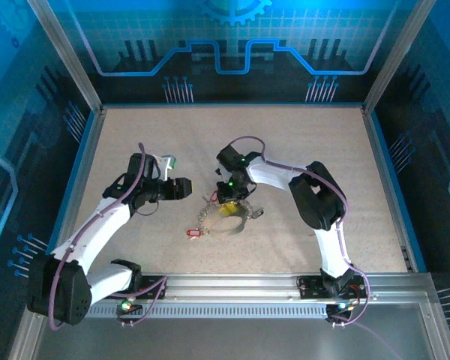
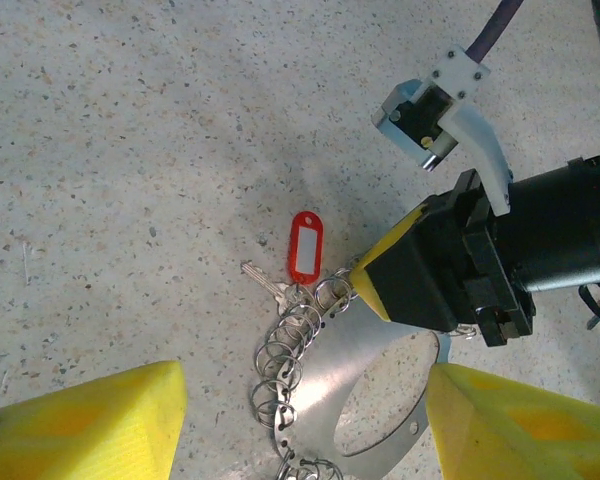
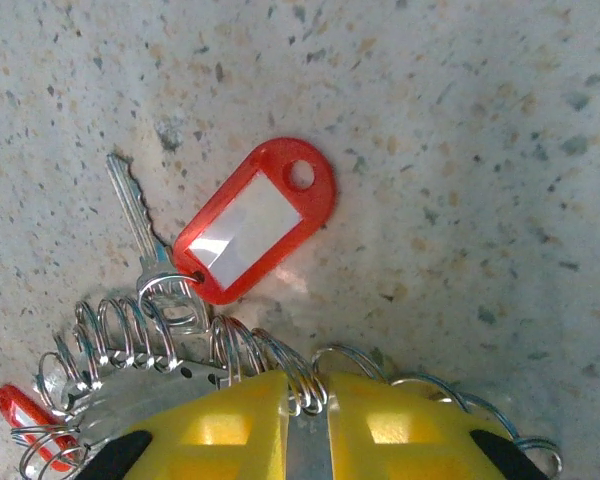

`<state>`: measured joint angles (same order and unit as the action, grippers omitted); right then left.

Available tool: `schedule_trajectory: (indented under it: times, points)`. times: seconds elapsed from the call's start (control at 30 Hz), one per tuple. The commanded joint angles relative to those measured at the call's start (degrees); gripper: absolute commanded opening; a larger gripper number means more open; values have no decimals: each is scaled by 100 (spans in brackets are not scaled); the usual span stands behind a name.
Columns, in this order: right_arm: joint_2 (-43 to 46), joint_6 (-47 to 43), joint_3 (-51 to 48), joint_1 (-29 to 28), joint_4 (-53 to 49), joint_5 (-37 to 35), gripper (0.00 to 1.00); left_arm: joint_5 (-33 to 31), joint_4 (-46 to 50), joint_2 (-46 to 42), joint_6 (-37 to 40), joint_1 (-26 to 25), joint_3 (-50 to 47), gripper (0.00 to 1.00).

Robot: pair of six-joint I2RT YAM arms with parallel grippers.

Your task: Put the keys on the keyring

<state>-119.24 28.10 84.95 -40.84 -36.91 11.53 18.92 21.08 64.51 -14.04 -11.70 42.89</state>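
Note:
The keyring (image 2: 352,362) is a flat silver band bent into a loop, with several small wire rings (image 2: 280,360) along its edge. It lies on the table (image 1: 225,225). One silver key (image 3: 132,212) with a red tag (image 3: 255,220) hangs from a small ring at the loop's far edge (image 2: 304,246). A second red tag (image 3: 18,418) lies beside the loop (image 1: 193,233). My right gripper (image 3: 306,400) is slightly open at the band's edge, with wire rings bunched at its yellow fingertips (image 2: 380,282). My left gripper (image 2: 305,405) hovers open to the left of the loop, holding nothing.
The speckled tabletop (image 1: 300,150) is fenced by metal frame rails (image 1: 82,150) and blue walls. A small dark object (image 1: 256,214) lies just right of the loop. The right arm's wrist and white camera bracket (image 2: 450,110) hang close above the loop.

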Motion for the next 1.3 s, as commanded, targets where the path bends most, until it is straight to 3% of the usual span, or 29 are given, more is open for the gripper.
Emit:
schedule_trajectory:
  times: [0.0, 0.37, 0.67, 1.27]
  points:
    - [-79, 65, 180, -95, -361, -147, 18, 154, -17, -88, 164, -42, -11, 66]
    - [18, 91, 79, -22, 141, 404, 13, 183, -34, -76, 174, -51, -24, 66]
    - [108, 249, -329, 138, 852, 1159, 18, 215, -71, -32, 147, -60, -40, 66]
    - [41, 277, -489, 274, 1341, 1480, 23, 226, -89, 22, 173, -69, -46, 67]
